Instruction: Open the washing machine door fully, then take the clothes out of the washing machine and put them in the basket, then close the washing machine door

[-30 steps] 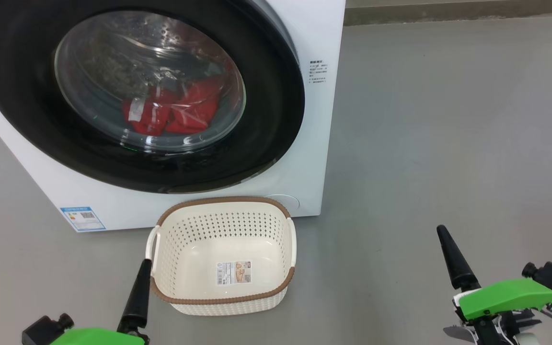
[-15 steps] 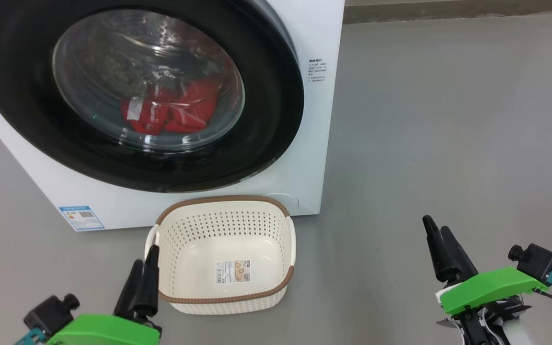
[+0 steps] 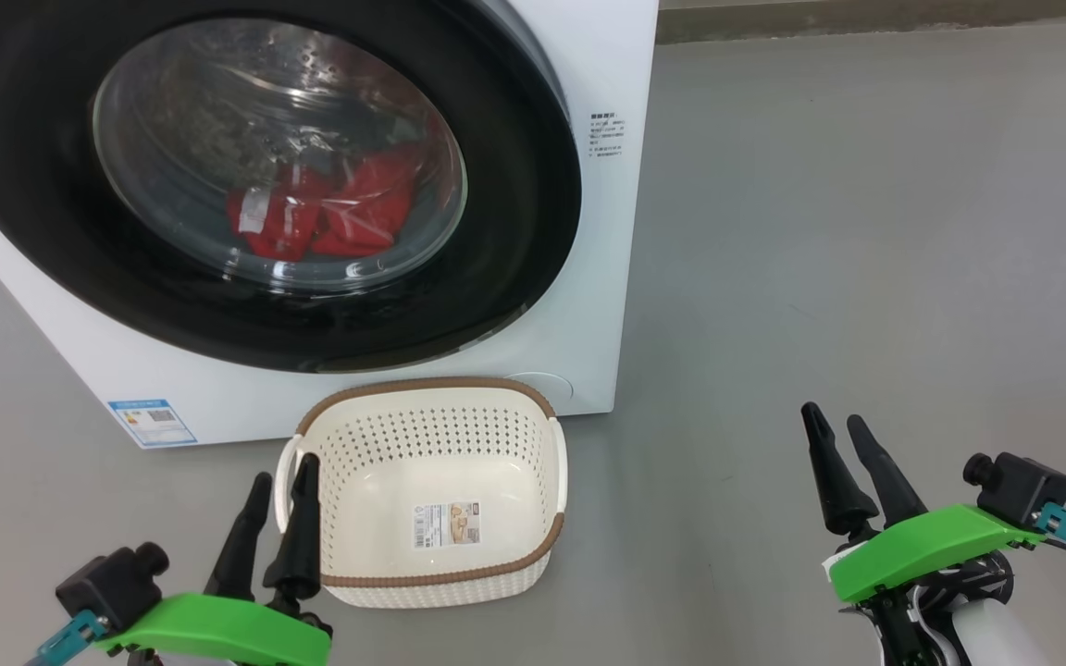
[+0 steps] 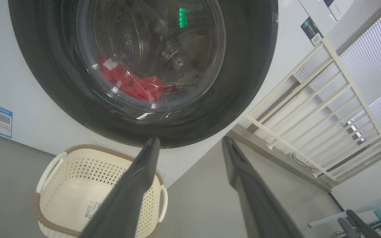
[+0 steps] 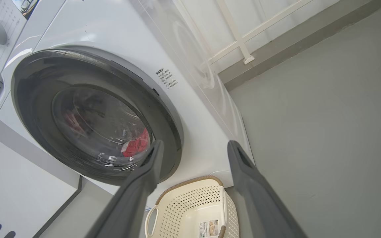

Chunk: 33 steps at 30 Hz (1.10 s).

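— Both tools, checking now: seeing the left gripper [image 3: 285, 467] at the lower left, fingers spreading apart, gripping nothing, just beside the basket [image 3: 431, 384].
— Spotting the right gripper [image 3: 831, 413] at the lower right, likewise gaping, carrying nothing, well apart from the basket.
— Locating the clothes [image 3: 329, 217]?
— Lying red behind the washing machine door [image 3: 514, 185], sitting slightly ajar at the upper left on the washing machine [image 3: 607, 277].
— And the basket?
— Resting on the floor [image 3: 866, 231] at bottom centre, holding a paper label [image 3: 448, 524].

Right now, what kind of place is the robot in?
Probably a laundry area or test room: a front-loading washing machine stands on a grey floor, a basket before it, a white railing beside it.
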### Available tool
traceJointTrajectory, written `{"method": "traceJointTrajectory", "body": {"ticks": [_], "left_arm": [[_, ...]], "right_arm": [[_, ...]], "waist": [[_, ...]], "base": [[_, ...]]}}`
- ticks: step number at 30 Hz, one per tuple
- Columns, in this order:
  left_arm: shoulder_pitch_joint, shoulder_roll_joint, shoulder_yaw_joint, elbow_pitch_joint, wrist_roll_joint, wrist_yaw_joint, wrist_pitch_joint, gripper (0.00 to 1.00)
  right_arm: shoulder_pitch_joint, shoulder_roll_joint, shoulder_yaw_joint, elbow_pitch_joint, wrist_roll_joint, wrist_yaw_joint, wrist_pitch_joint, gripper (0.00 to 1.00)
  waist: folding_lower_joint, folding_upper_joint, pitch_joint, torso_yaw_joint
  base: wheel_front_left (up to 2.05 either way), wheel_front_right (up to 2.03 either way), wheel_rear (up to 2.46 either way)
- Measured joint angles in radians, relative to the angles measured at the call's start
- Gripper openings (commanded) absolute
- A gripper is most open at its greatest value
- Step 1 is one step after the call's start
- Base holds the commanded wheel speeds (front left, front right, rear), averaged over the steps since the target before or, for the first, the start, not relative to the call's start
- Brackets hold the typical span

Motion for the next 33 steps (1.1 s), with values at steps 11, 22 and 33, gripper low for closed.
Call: {"method": "traceJointTrajectory", "body": {"ticks": [11, 22, 33], "left_arm": [[-0.035, 0.001, -0.024, 0.006, 0.137, 0.017, -0.031, 1.0], [-0.049, 0.005, -0.041, 0.017, 0.265, 0.026, -0.064, 1.0], [-0.061, 0.007, -0.068, 0.018, 0.395, 0.035, -0.094, 1.0]], "right_arm": [[-0.026, -0.004, 0.026, 0.008, -0.14, 0.0, -0.031, 1.0], [-0.049, -0.007, 0.042, 0.011, -0.258, 0.0, -0.065, 1.0], [-0.058, -0.01, 0.049, 0.014, -0.394, 0.0, -0.093, 1.0]], "waist": [[0.0, 0.0, -0.001, -0.004], [0.0, 0.0, -0.007, -0.01], [0.0, 0.0, -0.012, -0.011]], "base": [[0.0, 0.0, 0.0], [0.0, 0.0, 0.0], [0.0, 0.0, 0.0]]}}
